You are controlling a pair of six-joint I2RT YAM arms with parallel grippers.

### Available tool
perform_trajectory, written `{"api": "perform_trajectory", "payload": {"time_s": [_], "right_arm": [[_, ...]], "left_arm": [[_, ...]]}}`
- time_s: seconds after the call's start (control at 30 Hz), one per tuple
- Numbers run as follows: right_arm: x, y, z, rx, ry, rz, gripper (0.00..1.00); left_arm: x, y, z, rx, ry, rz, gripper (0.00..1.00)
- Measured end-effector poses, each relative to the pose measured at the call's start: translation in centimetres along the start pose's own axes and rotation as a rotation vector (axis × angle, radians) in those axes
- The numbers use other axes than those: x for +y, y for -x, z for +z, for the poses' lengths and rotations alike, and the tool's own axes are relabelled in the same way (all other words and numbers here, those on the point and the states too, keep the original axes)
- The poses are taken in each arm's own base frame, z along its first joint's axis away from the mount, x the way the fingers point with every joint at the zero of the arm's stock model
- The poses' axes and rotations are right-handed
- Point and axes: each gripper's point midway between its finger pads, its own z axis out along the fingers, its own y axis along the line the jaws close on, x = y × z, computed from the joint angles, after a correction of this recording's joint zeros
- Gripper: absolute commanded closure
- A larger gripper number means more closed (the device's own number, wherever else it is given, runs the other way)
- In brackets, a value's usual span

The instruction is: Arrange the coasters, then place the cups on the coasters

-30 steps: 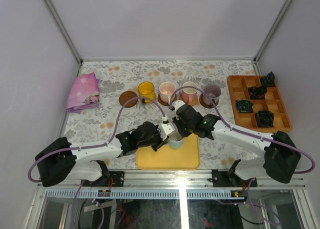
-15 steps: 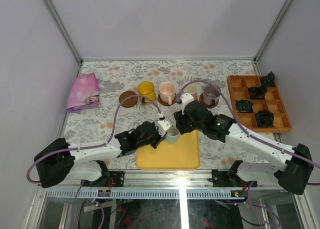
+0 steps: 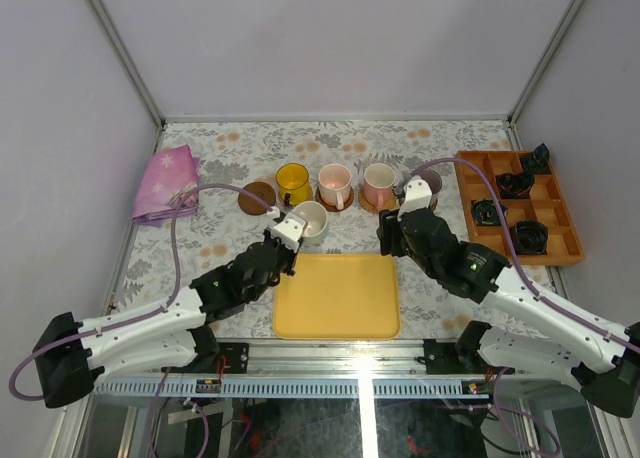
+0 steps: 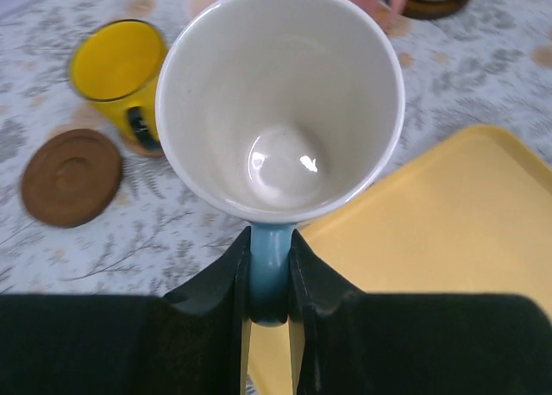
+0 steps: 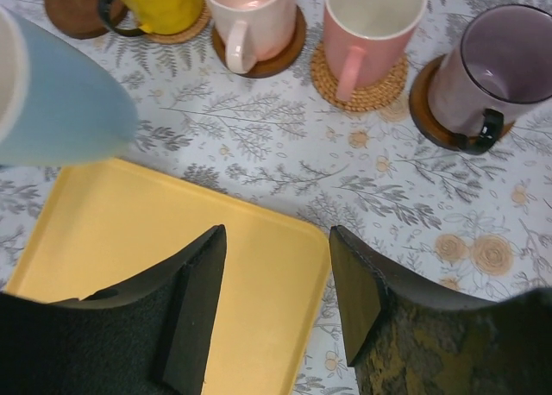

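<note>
White cup (image 4: pixel 280 110), handle pinched in left hand (image 4: pixel 269 266); right hand (image 5: pixel 276 248) gapes empty.

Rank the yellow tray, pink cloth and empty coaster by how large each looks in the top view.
Largest to smallest: yellow tray, pink cloth, empty coaster. The tray lies nearer the camera, but the gaps are plain.

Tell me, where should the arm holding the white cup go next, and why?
Probably carry the white cup over to the bare dark coaster beside the yellow cup and lower it there. The left gripper pinches its blue handle, the other four cups each sit on a coaster, and this one alone is free.
</note>
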Motion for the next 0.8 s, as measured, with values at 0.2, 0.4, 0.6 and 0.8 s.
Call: {"api": "perform_trajectory", "payload": {"time_s": [0.2, 0.4, 0.6, 0.8], "right_arm": [[-1.6, -1.0, 0.6, -0.004, -0.087, 0.001, 0.44], [-2.7, -1.4, 0.9, -0.024, -0.144, 0.003, 0.45], [-3.7, -1.0, 1.0, -0.050, -0.206, 0.002, 0.44], [-4.8, -0.9, 1.5, -0.060, -0.276, -0.007, 0.45]], "left_arm": [[3.6, 0.6, -0.9, -0.043, 0.188, -0.022, 1.00], [7.7, 0.3, -0.4, -0.012, 0.348, -0.043, 1.00], [13.4, 0.8, 0.5, 0.017, 0.508, -0.124, 1.00], [17.4, -0.5, 2.0, 0.085, 0.590, -0.190, 1.00]]}}
